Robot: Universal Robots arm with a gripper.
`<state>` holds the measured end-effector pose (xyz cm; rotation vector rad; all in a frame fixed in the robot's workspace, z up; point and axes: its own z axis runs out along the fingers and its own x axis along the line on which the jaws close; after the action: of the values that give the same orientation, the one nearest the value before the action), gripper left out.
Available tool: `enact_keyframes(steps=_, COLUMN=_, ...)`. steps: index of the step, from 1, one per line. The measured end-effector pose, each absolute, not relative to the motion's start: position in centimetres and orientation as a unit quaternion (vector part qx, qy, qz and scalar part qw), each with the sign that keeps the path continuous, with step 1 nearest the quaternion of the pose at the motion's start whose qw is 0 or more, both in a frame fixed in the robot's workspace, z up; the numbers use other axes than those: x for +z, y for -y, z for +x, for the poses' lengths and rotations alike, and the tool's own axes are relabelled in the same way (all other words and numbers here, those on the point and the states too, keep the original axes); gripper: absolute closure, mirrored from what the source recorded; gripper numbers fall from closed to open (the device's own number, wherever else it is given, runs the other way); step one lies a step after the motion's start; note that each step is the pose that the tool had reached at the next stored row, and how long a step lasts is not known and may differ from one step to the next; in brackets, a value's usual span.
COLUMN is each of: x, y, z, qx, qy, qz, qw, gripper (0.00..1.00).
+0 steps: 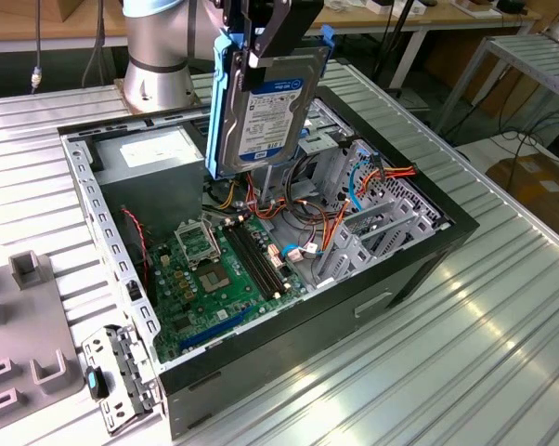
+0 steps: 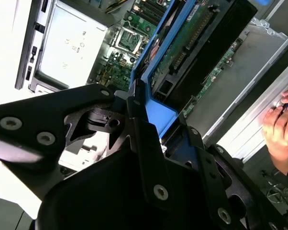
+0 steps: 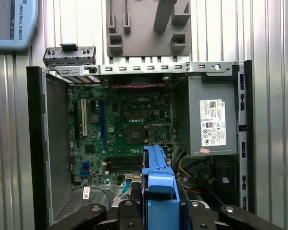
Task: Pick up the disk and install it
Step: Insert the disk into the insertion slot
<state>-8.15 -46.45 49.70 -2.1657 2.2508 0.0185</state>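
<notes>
The disk (image 1: 261, 111) hangs upright above the open computer case (image 1: 400, 269). It is a silver-grey drive with a white-and-blue label, framed by a blue bracket (image 1: 220, 84). My gripper (image 1: 264, 42) is shut on its upper end, by the blue bracket. In the second wrist view the disk's green circuit-board underside (image 2: 192, 33) and the bracket (image 2: 160, 115) run out from my black fingers (image 2: 151, 158). The first wrist view has the bracket (image 3: 158, 184) over the motherboard (image 3: 129, 129), near the case's cable-filled corner.
Inside the case are a grey power supply box with a white sticker (image 1: 154, 153), orange and blue cables (image 1: 354, 190) and a metal drive cage (image 1: 382, 228). A grey fixture (image 1: 24, 316) and a small blue-tabbed metal cage (image 1: 112, 376) lie beside it. A person's hand (image 2: 280, 129) is off to the side, clear of the case.
</notes>
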Motion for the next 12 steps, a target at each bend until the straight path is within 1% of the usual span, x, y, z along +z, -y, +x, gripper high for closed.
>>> enact_keyframes(steps=12, x=49.63, y=46.78, z=-7.27, qx=0.002, qy=-0.721, qz=-0.693, qw=0.005, gripper=0.63)
